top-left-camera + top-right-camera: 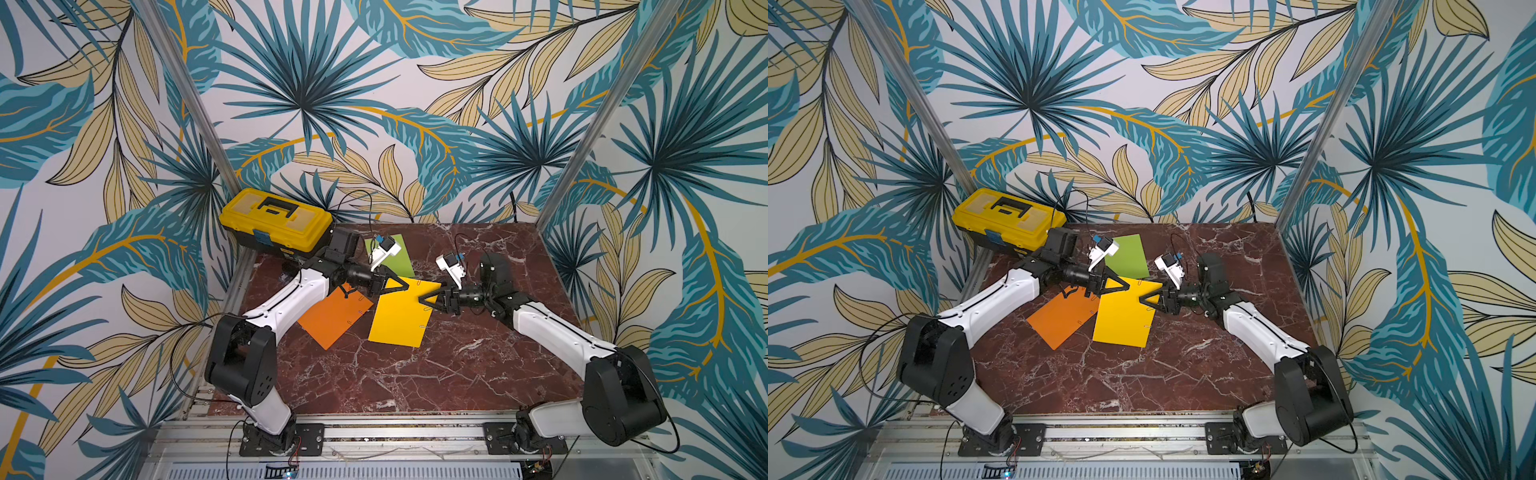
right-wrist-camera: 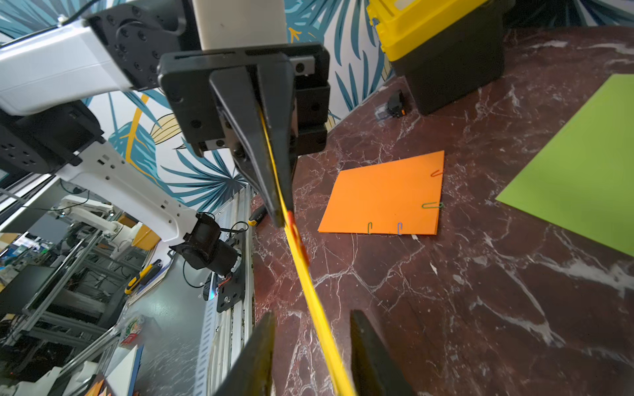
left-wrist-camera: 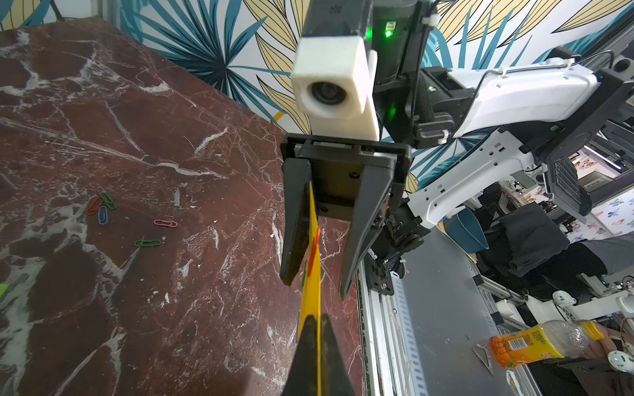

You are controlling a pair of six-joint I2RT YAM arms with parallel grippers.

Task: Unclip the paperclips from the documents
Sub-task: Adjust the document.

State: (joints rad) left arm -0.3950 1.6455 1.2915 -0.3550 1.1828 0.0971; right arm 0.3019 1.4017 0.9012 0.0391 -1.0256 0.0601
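Note:
The golden yellow document [image 1: 399, 318] [image 1: 1125, 320] is pinched at its far edge by my left gripper [image 1: 405, 286] [image 3: 317, 322], which is shut on it. My right gripper [image 1: 422, 300] [image 2: 313, 317] is open, with its jaws on either side of the same sheet's edge [image 2: 308, 284] and not touching it. A reddish paperclip [image 3: 314, 252] [image 2: 298, 236] sits on that edge between the two grippers. The orange document [image 1: 332, 318] [image 2: 384, 199] lies flat with several paperclips [image 2: 432, 205] on its edges. The lime green document [image 1: 392, 253] [image 2: 576, 181] lies behind.
A yellow toolbox [image 1: 276, 220] [image 1: 1009, 218] stands at the back left corner, with a small black object [image 2: 394, 103] beside it. Several loose paperclips [image 3: 103, 207] [image 3: 165, 223] lie on the marble table [image 1: 415, 374]. An aluminium rail [image 1: 374, 432] runs along the table's front edge.

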